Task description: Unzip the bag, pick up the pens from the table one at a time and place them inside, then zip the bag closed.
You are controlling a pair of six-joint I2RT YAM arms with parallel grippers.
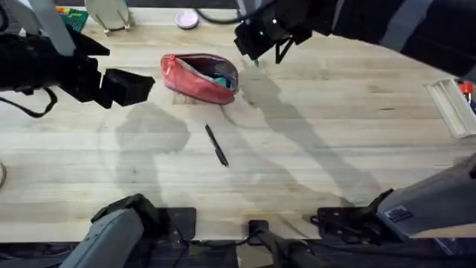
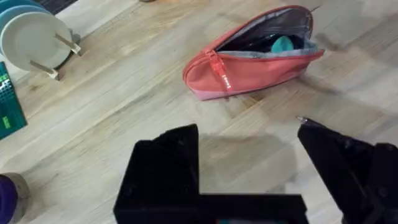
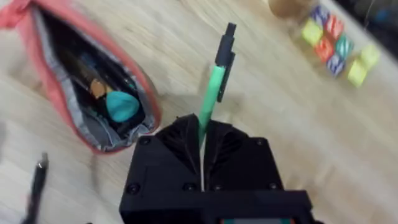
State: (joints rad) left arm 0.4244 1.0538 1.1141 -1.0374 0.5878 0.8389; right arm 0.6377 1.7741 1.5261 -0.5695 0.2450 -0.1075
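Note:
The coral-pink bag lies unzipped on the table, its mouth gaping and a teal item showing inside. My right gripper hovers just right of the bag's open end, shut on the green pen, which sticks out beyond the fingers. In the right wrist view the bag lies close beside the held pen. The black pen rests on the table in front of the bag. My left gripper hangs open left of the bag, touching nothing, fingers wide apart.
A plate rack and a green box stand at the back left, and a pink disc lies behind the bag. Coloured cubes sit near the back. A white tray is at the right edge.

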